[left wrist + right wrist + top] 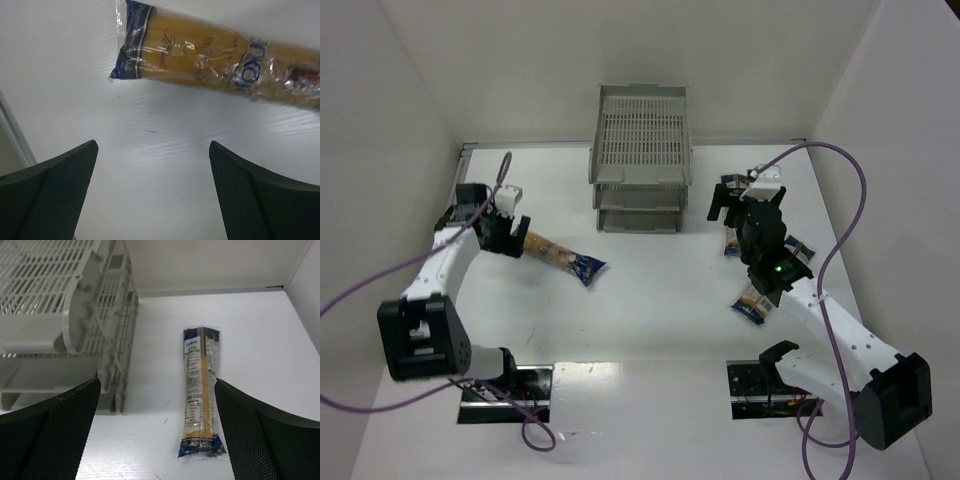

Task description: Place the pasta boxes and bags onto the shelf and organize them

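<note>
We see three pasta packets, all lying flat on the white table and none in the shelf. In the overhead view the first packet sits left of centre, slanting down to the right, its upper-left end just beside the left gripper. In the left wrist view this packet crosses the top of the frame, its dark blue end toward the upper left.

The second packet lies right of the shelf, partly hidden under the right gripper. In the right wrist view it runs up the frame beside the rack's side wall, apart from it. The third packet shows lower right, crossed by the right arm.

The grey three-tier shelf stands at the top centre of the overhead view.

The left gripper has its fingers spread wide over bare table, gripping nothing. The right gripper is likewise spread, and the second packet shows just inside the right-hand finger.
</note>
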Controlling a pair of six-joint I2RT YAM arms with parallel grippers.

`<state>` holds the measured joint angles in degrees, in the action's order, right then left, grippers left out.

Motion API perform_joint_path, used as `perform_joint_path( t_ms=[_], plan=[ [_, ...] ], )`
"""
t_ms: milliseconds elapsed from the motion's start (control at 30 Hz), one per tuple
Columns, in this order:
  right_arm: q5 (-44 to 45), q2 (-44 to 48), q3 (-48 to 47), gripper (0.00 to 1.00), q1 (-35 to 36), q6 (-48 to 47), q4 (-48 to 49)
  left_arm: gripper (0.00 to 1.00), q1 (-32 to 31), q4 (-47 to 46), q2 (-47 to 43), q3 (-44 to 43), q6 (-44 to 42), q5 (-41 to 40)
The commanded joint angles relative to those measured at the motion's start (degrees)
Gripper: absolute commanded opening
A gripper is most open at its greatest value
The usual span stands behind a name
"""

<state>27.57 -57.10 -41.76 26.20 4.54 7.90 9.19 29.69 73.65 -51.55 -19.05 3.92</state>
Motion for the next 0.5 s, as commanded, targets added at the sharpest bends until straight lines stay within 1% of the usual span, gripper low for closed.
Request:
perform_joint_path(
  t_ms=[0,33,67,100,133,167,200,233,267,300,333,367,433,467],
  plan=[
    [4.24,2.61,0.36,1.0,-0.44,-1.11,5.98,0.99,0.3,6.75,11.2,-13.44,14.9,4.23],
    [4.77,2.61,0.88,1.0,-0.44,-1.11,5.99,0.99,-0.22,8.0,12.73,-15.06,14.92,8.77],
    [4.77,3.22,0.89,1.0,-0.44,-1.11,5.99,0.99,-4.14,8.01,12.75,-15.68,13.18,8.82],
    [4.77,3.22,0.89,1.0,-0.44,-1.63,5.99,0.99,-7.31,6.36,11.79,-15.69,6.2,7.08],
    [4.16,3.22,1.41,1.0,-0.44,-1.63,5.99,0.99,-10.65,3.65,10.22,-14.64,2.04,-0.16],
    [3.46,3.22,1.42,1.0,-0.44,-1.63,5.99,0.99,-15.21,0.14,8.2,-10.11,-2.79,-2.75],
    [3.45,3.22,1.42,1.0,-0.44,-2.16,5.99,0.99,-16.21,-7.03,3.92,-7.63,-12.84,-3.82],
    [2.15,3.22,1.42,1.0,-0.44,-2.77,5.99,0.99,-16.74,-8.93,2.13,-5.6,-19.38,-2.79],
    [-0.04,2.53,1.42,1.0,-0.44,-2.78,5.99,0.99,-16.75,-10.43,0.46,-3.75,-25.28,0.87],
    [-1.02,2.0,1.42,1.0,-0.44,-2.78,5.99,0.99,-17.27,-11.66,-2.51,-0.34,-31.08,2.91],
    [-1.9,1.47,0.81,1.0,-0.44,-3.39,5.46,0.99,-17.28,-12.55,-3.67,1.43,-43.06,4.5],
    [-1.91,0.34,0.1,1.0,-0.44,-3.39,4.76,0.99,-17.28,-12.55,-4.47,3.19,-48.57,5.47],
    [-1.91,-0.81,-0.51,1.0,-0.44,-3.39,4.75,0.99,-17.28,-15.71,-5.0,7.06,-58.06,5.48],
    [-1.91,-1.43,-1.04,1.0,-0.44,-3.39,4.23,0.99,-17.28,-15.72,-4.13,7.08,-59.69,5.48]
  ],
)
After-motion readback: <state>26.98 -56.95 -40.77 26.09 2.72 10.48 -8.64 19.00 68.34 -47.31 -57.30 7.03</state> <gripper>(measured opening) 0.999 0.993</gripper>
